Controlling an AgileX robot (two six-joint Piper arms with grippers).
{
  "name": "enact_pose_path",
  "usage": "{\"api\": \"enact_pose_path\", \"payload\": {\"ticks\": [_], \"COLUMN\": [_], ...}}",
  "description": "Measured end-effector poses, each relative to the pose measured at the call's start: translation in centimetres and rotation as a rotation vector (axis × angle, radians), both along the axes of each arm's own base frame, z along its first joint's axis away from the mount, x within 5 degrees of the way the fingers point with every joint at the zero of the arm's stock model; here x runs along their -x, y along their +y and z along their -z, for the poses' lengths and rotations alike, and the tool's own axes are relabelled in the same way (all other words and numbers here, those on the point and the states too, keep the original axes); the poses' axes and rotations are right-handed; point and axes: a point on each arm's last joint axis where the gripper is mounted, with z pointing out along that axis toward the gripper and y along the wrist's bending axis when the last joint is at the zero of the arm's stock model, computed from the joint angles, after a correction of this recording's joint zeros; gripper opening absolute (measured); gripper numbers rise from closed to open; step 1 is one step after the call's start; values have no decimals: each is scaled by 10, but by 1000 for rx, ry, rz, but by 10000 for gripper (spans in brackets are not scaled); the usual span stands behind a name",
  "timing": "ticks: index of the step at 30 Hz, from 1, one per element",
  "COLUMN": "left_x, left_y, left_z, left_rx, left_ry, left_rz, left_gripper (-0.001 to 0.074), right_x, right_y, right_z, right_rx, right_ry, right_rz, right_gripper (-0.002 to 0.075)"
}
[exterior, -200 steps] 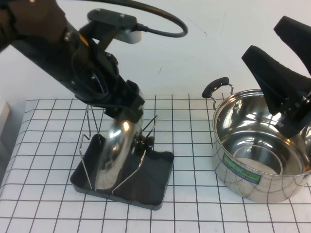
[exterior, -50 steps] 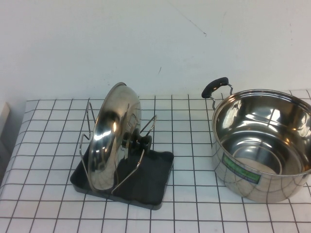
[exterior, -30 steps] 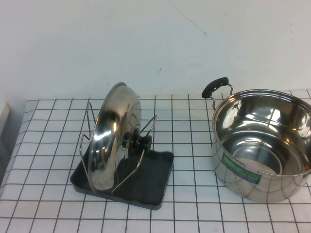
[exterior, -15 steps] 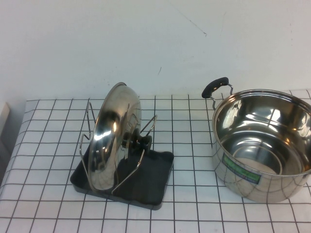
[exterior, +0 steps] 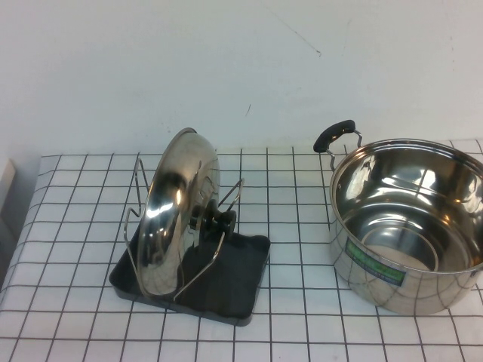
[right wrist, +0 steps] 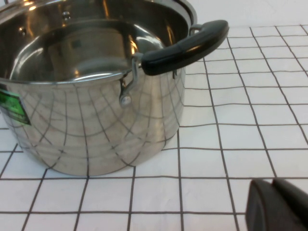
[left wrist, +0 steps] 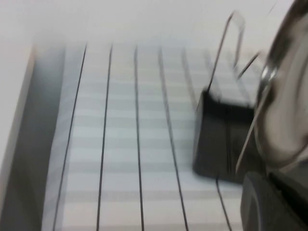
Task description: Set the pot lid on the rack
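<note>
Pot lid (exterior: pixel 172 215): it stands on its edge in the rack, leaning a little, held between the thin wire supports. The black knob (exterior: pixel 219 219) points toward the pot.
Rack (exterior: pixel 234 290): a dark grey tray on the checked cloth (exterior: pixel 302 332), well apart from the pot, on the robot's left of it. The wire supports rise on both sides of the lid. In the left wrist view the rack (left wrist: pixel 219 139) and the rim of the lid (left wrist: pixel 284 110) are seen from close by.
Pot (exterior: pixel 407 226): a deep steel pot with a green label and no lid on it. One black handle (exterior: pixel 333 136) is on the side facing the rack. In the right wrist view the pot (right wrist: pixel 96 96) stands upright on the cloth.
Left gripper (left wrist: pixel 274 204): it does not appear in the high view. Only a dark part of it shows in its own wrist view, near the rack. Its fingers are together and hold nothing.
Right gripper (right wrist: pixel 278 204): it also does not appear in the high view. A dark part shows in its own wrist view, near the pot but not touching it. Its fingers are together and hold nothing.
</note>
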Motion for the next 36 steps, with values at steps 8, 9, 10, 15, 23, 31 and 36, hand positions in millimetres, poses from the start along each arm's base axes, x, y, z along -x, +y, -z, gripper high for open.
{"api": "enact_pose_path", "payload": {"ticks": [8,9,10,15,23,31,36], "left_x": [-1,-1,-2,-2,1,1,1], "left_y": [-1,0,0,3,2,4,9], "left_z": [37,41,42,43,59,61,61], "left_rx": [5,17,22,0,-116,-158,-159], "left_ry": [-257,-257,-261,-272,-104,-85,-78], "left_rz": [-51,-77,-96,-139,-95,-125,-213], "left_gripper": [-2,-2,-2,-2,-2,-2,-2], "right_x": [0,0,0,0,0,0,0], "right_y": [0,0,0,0,0,0,0], "right_z": [0,0,0,0,0,0,0], "right_rx": [2,2,2,2,4,4,4], "right_ry": [0,0,0,0,0,0,0], "right_rz": [0,0,0,0,0,0,0], "right_gripper": [-2,-2,-2,-2,-2,-2,-2]}}
